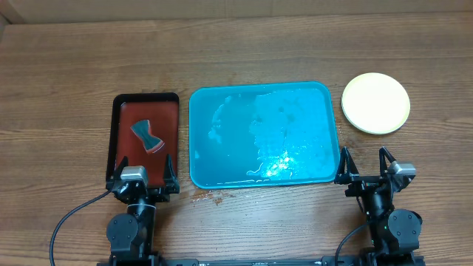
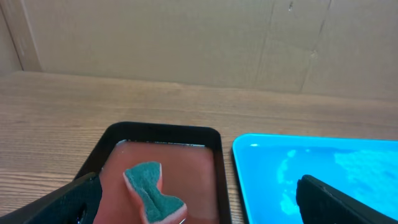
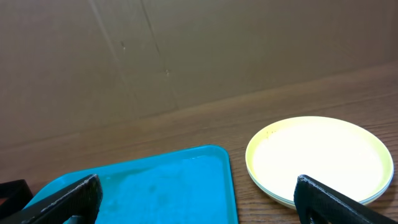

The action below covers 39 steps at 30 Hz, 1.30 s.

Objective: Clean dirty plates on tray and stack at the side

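The blue tray (image 1: 325, 111) lies mid-table, wet and smeared, with no plates on it; it also shows in the wrist views (image 2: 261, 180) (image 3: 205, 174). The plates (image 1: 375, 103) sit stacked on the table right of the tray, yellow-green rim and pale centre on top (image 3: 317, 158). My left gripper (image 1: 143, 174) rests open at the near edge of the dark red tray. My right gripper (image 1: 365, 167) stands open near the blue tray's near right corner, in front of the stack. Neither holds anything.
A black-rimmed dark red tray (image 1: 126, 125) left of the blue tray holds a teal-and-pink sponge (image 1: 148, 135) (image 2: 152, 190). Small spatters (image 1: 211, 196) mark the wood in front of the blue tray. A cardboard wall (image 2: 199, 37) stands behind the table.
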Each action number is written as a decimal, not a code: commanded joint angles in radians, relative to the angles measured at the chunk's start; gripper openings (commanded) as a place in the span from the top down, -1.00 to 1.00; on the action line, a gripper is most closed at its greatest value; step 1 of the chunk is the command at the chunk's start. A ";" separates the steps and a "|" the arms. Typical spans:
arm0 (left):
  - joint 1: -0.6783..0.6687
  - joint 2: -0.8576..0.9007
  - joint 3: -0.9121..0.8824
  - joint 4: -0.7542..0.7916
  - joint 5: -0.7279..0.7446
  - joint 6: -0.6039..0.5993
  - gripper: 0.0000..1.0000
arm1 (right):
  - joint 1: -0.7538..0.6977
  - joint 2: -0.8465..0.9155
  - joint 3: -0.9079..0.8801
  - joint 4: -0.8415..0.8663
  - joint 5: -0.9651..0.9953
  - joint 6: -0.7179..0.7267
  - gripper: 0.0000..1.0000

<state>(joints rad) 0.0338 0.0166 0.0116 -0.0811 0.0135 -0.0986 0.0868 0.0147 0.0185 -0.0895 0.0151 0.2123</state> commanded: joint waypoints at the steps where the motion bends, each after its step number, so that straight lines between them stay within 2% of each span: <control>1: 0.005 -0.013 -0.007 0.003 -0.013 -0.014 -1.00 | 0.004 -0.012 -0.010 0.007 0.006 0.001 -1.00; 32: 0.005 -0.013 -0.007 0.003 -0.013 -0.014 -0.99 | 0.004 -0.012 -0.010 0.007 0.010 -0.001 -1.00; 39: 0.005 -0.013 -0.007 0.003 -0.013 -0.014 -1.00 | 0.004 -0.012 -0.010 0.006 0.006 -0.194 -1.00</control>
<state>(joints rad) 0.0338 0.0166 0.0116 -0.0807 0.0135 -0.0994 0.0868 0.0147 0.0185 -0.0895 0.0151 0.1154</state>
